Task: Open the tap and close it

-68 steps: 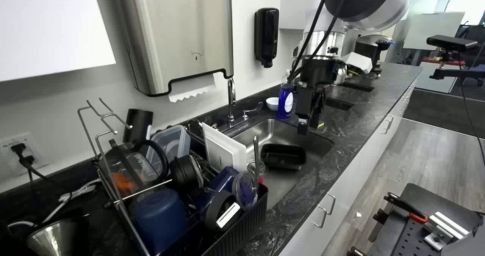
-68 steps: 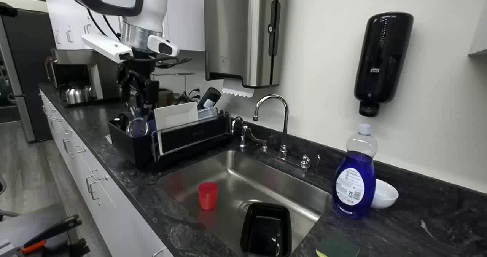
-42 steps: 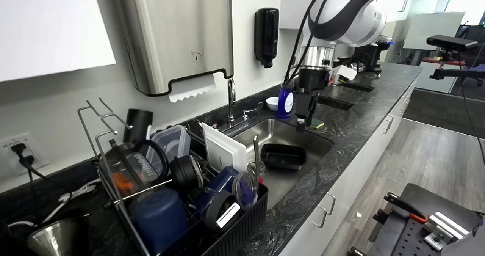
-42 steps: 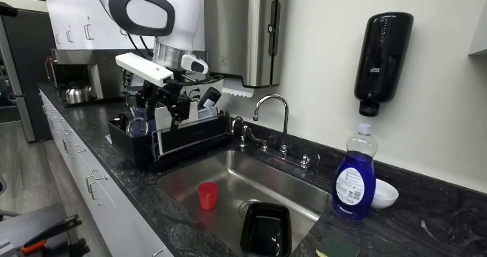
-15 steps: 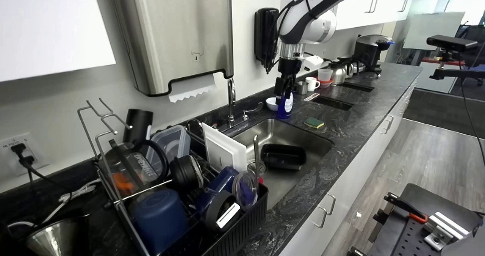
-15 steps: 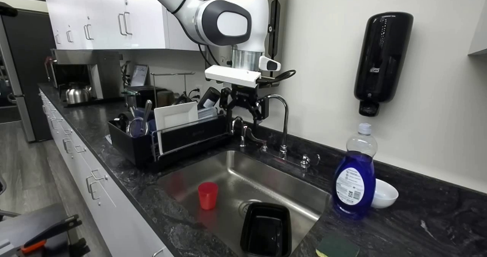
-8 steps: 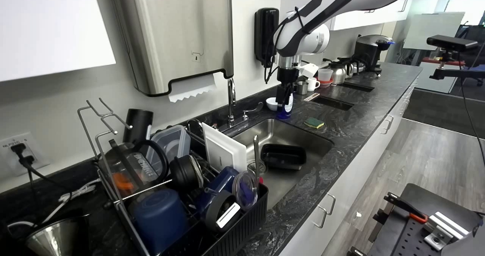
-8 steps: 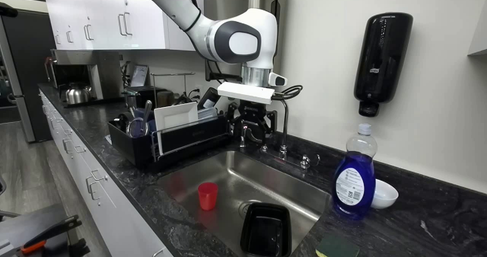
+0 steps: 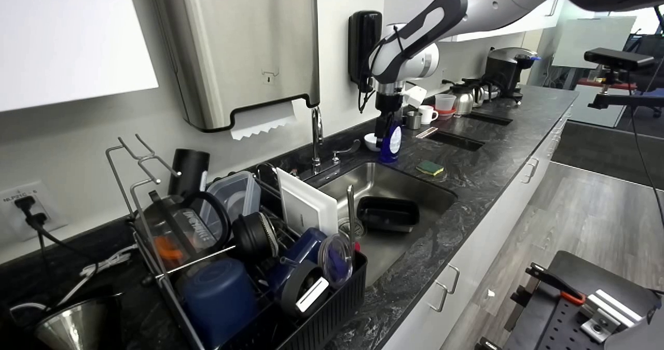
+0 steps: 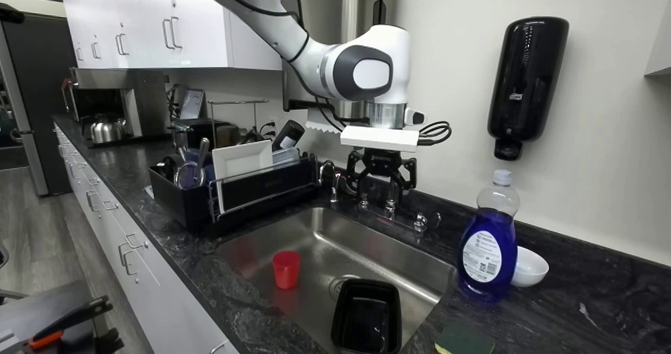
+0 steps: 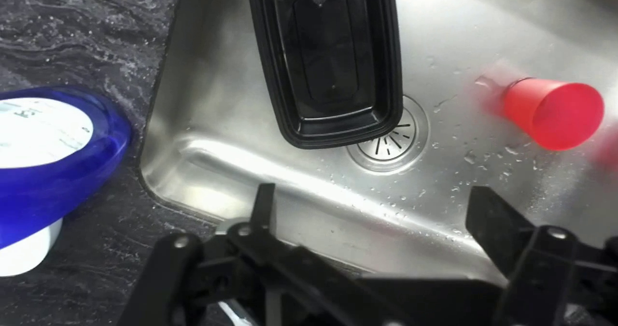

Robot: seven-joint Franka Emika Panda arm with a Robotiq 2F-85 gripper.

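Note:
The tap [image 9: 316, 135] is a slim chrome faucet rising at the back of the sink. A lever handle [image 9: 348, 150] shows beside it in an exterior view. Elsewhere the neck is mostly hidden behind my gripper [image 10: 385, 186], leaving the tap's base [image 10: 390, 210] and a small side handle [image 10: 420, 223] in sight. My gripper points down above the sink's back edge, apart from the handles as far as I can see. In the wrist view, the gripper [image 11: 374, 191] stands wide open, with only the sink's wall and floor visible between the fingers.
A blue soap bottle [image 10: 487, 249] and a white bowl [image 10: 530, 267] stand at the sink's corner. Inside the sink [image 10: 440, 280] are a red cup [image 10: 286, 270] and a black tray [image 10: 367, 317]. Left of it are a small spout [image 10: 334, 181] and a loaded dish rack [image 10: 267, 186].
The arm has swung in toward the wall and come lower. Over the last half second the gripper has shifted sideways from the small spout to in front of the tap's neck.

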